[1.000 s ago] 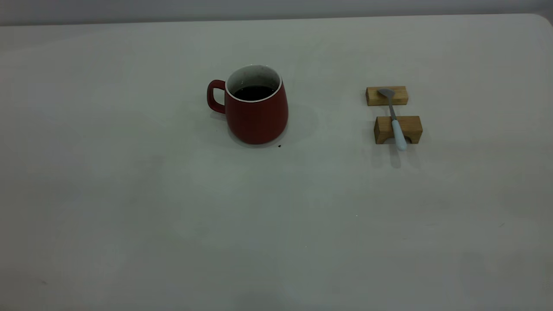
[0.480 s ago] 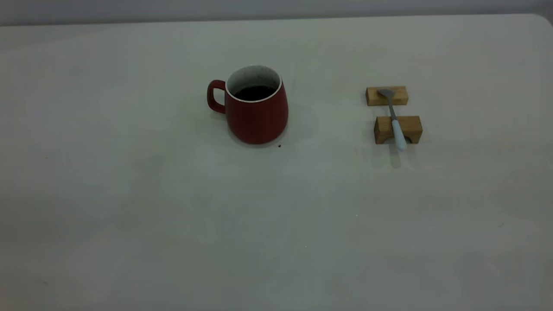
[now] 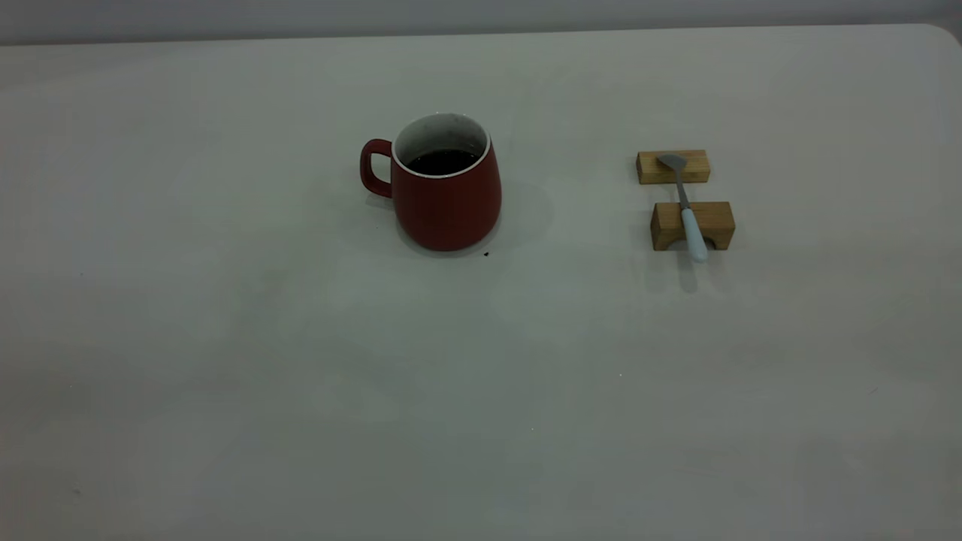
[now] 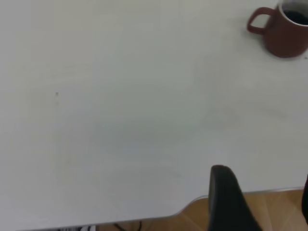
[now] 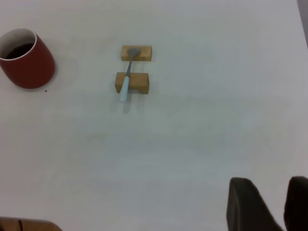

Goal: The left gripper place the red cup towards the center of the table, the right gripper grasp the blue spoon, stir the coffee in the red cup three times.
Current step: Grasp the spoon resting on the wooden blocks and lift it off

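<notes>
- The table [image 3: 225, 338] lay broad and bare around the work, and neither of my arms reached into the exterior view.
- The cup [image 3: 446, 191] stood upright near the middle, handle toward my left side. I judged that made the handle the natural hold for my left gripper [image 4: 262, 204].
- Coffee [image 3: 443, 161] sat dark and level well below the rim, so I reckoned a gentle slide would not spill it.
- Two wooden blocks [image 3: 691, 224] propped the spoon [image 3: 685, 204] off the tabletop, well apart from the cup on my right. Its bowl rested on the far block and its handle overhung the near one, leaving room for fingers underneath.
- My left wrist view showed what the exterior missed: one dark finger [image 4: 226, 199] at the table edge, far from the cup, jaws spread wide.
- My right wrist view showed my right gripper [image 5: 269, 204], jaws apart with a gap between them, well short of the spoon.
- A dark speck [image 3: 486, 254] lay just beside the cup's base.
</notes>
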Controlling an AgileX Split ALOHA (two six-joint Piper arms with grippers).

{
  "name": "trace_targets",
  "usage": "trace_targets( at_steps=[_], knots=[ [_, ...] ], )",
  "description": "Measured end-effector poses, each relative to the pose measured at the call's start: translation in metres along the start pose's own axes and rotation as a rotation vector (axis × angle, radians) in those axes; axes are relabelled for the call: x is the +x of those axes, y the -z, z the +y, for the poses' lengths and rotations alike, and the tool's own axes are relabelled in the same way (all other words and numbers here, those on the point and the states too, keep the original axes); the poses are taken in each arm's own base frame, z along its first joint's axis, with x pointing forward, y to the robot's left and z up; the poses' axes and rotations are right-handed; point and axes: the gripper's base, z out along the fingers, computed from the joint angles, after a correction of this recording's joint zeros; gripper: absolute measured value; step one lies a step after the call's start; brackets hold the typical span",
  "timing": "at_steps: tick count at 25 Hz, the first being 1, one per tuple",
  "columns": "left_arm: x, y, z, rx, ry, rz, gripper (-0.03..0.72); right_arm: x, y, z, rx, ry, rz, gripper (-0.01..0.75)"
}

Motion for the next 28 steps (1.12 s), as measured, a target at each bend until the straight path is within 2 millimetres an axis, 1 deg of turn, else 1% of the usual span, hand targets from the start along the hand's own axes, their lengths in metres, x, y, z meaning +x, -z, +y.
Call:
trace_targets(
  at_steps=[8,13,15,17,20,25,28],
  knots=[
    [0.0,0.0,0.0,-0.005,0.004,0.0,0.446,0.0,0.0,-0.001,0.007,-0.005,0.0,0.237],
    [0.0,0.0,0.0,-0.005,0.004,0.0,0.446,-0.001,0.0,0.006,-0.066,-0.06,-0.013,0.237],
    [0.0,0.0,0.0,-0.005,0.004,0.0,0.446,-0.004,0.0,0.007,-0.083,-0.059,-0.033,0.244],
    [0.0,0.0,0.0,-0.005,0.004,0.0,0.446,-0.014,-0.001,0.008,-0.097,-0.061,-0.065,0.273],
    [0.0,0.0,0.0,-0.005,0.005,0.0,0.446,-0.034,-0.017,0.01,-0.125,-0.076,-0.057,0.353],
    [0.0,0.0,0.0,-0.005,0.005,0.0,0.446,-0.063,-0.066,0.014,-0.192,-0.051,0.138,0.52],
    [0.0,0.0,0.0,-0.005,0.005,0.0,0.446,-0.083,-0.098,0.017,-0.247,-0.023,0.21,0.56]
  ],
)
